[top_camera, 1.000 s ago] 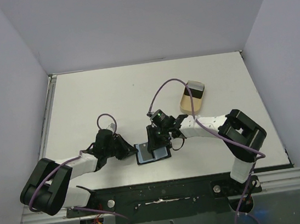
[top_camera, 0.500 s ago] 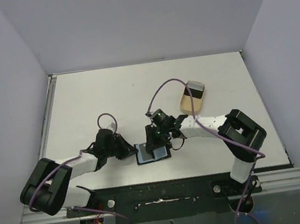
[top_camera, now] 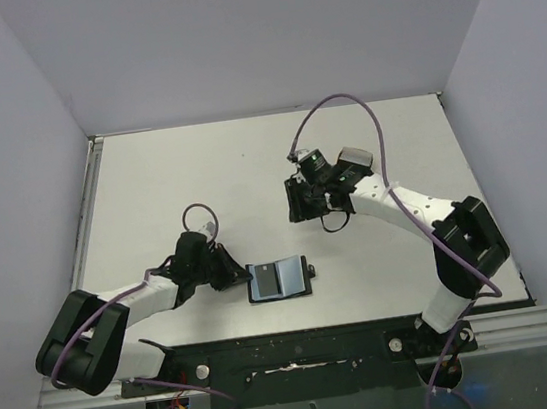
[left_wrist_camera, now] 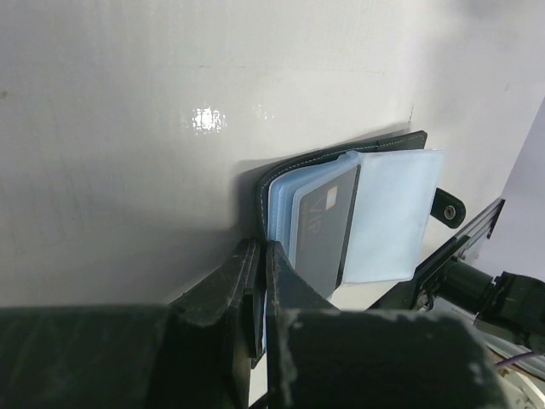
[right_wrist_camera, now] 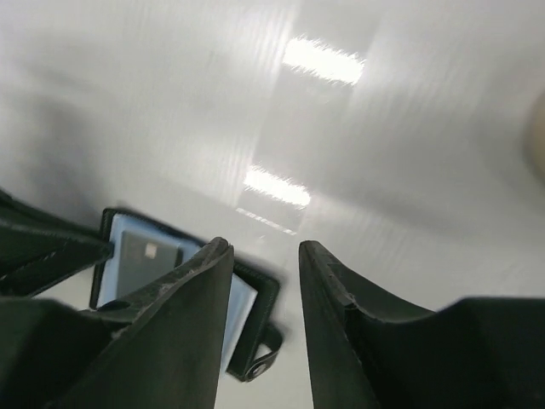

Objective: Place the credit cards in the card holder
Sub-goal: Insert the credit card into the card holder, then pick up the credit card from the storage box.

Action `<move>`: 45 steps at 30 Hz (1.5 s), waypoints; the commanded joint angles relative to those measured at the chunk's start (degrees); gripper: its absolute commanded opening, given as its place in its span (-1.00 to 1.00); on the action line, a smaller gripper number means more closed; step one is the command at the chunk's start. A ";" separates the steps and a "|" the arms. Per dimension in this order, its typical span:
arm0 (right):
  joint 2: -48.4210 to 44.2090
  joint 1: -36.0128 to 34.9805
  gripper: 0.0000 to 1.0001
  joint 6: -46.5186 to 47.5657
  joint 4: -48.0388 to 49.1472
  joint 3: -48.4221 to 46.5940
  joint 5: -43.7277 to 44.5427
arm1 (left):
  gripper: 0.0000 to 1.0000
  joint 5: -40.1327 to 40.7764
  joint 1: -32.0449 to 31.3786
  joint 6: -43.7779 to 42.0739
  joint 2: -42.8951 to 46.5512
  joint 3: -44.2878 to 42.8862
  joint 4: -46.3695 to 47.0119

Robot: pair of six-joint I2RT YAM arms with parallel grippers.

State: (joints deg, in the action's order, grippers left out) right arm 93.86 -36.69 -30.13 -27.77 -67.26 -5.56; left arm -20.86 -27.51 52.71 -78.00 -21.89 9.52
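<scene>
Clearly the weak spot is the grip: the left gripper (top_camera: pixel 234 274) is closed on only the thin left edge of the holder (top_camera: pixel 279 277), which lies open on the table (top_camera: pixel 169 178) near the arm bases. If a card is pushed in hard or at an angle, the holder would likely pivot or slip free of that pinch. A clear sleeve (left_wrist_camera: pixel 392 213) stands loose over the right half and could flop across the slot and block it. The right gripper (top_camera: pixel 301 204) hangs well apart from the holder, jaws a little parted with nothing between them, near the tray (top_camera: pixel 356 157). The arm hides what lies in the tray, and thin flat cards would be hard to lift off it cleanly. One dark card (left_wrist_camera: pixel 322 228) sits in a sleeve; it shows a pale chip square and faint strokes too blurred to read, and no brand is legible anywhere
</scene>
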 commanded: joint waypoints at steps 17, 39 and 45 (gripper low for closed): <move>8.08 18.69 -0.03 37.67 3.57 -12.05 20.22 | -1.00 -5.02 -0.35 -2.17 1.62 -3.07 -0.61; 18.65 21.61 0.07 54.26 10.80 -17.37 21.00 | -1.00 -4.79 -0.44 -0.96 1.79 -1.13 1.61; 19.28 21.72 0.05 57.07 11.86 -16.20 22.51 | -1.00 -4.72 -0.44 -0.94 2.16 -1.01 1.53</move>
State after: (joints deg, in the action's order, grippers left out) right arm 112.81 -15.35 23.70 -18.94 -82.32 14.94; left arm -24.53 -27.70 51.88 -76.49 -23.07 7.62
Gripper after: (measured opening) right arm 0.528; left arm 0.016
